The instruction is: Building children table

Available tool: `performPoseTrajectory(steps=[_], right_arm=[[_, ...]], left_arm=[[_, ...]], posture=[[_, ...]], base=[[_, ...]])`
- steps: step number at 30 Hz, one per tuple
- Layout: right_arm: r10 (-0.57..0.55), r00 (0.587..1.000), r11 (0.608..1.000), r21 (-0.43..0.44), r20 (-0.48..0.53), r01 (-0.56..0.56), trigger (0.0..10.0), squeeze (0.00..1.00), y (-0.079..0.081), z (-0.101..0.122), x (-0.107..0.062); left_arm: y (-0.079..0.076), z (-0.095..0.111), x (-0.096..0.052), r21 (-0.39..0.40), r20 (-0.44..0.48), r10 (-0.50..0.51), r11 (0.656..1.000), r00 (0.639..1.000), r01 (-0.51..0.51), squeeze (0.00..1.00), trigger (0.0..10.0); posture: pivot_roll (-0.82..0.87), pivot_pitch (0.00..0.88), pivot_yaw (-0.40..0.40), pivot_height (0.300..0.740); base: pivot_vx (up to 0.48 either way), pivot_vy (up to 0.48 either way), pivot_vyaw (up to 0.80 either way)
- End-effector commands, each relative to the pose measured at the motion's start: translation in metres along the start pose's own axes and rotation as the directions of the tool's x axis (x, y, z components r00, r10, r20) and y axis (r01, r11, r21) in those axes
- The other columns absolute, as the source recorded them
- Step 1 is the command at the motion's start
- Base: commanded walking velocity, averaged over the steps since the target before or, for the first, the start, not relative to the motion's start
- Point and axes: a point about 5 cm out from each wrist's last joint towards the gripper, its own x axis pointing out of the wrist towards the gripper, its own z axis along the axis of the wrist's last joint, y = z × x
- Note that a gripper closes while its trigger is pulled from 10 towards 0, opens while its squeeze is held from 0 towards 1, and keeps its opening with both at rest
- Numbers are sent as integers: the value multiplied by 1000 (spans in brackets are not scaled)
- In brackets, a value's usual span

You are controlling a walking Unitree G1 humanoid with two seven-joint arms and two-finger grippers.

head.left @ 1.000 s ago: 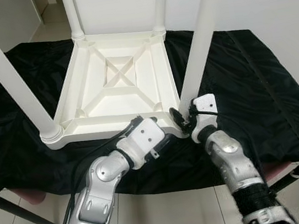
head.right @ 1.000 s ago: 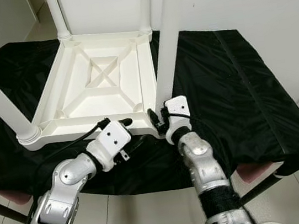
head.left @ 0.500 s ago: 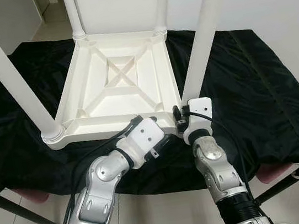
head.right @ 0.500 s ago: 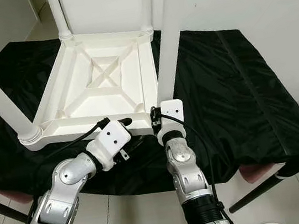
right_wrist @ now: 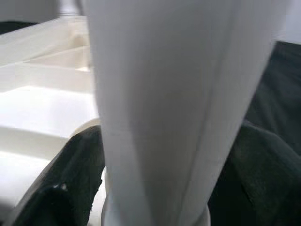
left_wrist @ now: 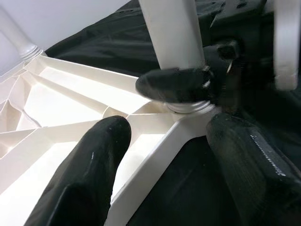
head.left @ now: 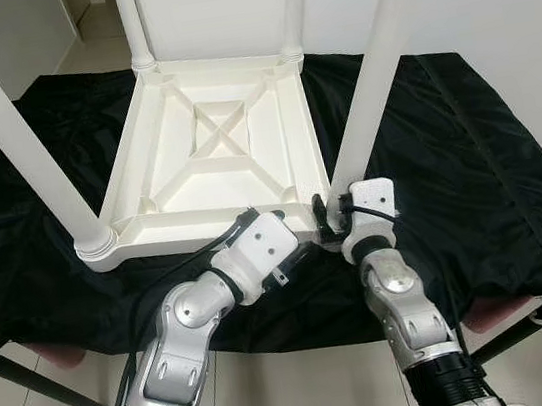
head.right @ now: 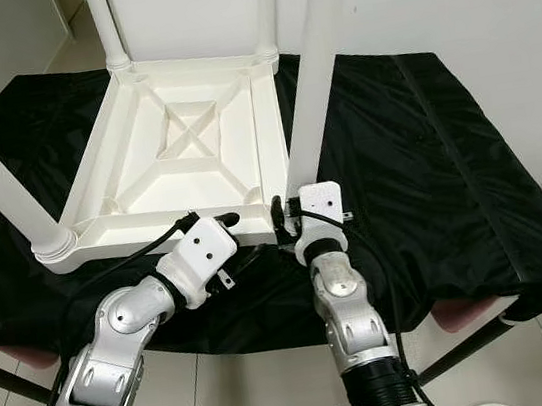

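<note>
The white table (head.left: 215,160) lies upside down on the black cloth (head.left: 468,165), near the cloth's front edge, with its four legs pointing up. The right gripper (head.left: 326,217) clamps the base of the near right leg (head.left: 373,67) at the table's front right corner. The left gripper (left_wrist: 164,155) is spread open astride the front rim just beside that corner. Bare cloth extends to the right.

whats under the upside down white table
A black cloth lies under the overturned white table, spread out past it on all sides but the back. Whatever supports the cloth is covered; two dark legs show below its near edge.
</note>
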Motion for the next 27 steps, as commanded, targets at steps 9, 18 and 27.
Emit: performPoseTrajectory(steps=[9, 18, 27], right_arm=[[376, 926, 927, -12, 30, -375, 10000, 0, -9, 4, -2], [521, 853, 848, -87, -36, -522, 10000, 0, -24, 3, 14], [581, 807, 805, -78, -104, -589, 10000, 0, -35, -5, 20]], left_arm=[[4, -2, 4, 2, -7, 72, 997, 997, -72, 0, 10000], [7, -1, 5, 4, -6, 76, 997, 997, -76, 0, 10000], [7, -2, 4, 2, -12, 86, 996, 996, -86, 0, 10000]], posture=[[-117, 63, -14, 740], [-115, 63, -13, 740], [-103, 63, -24, 740]], base=[[0, 0, 0], [0, 0, 0], [0, 0, 0]])
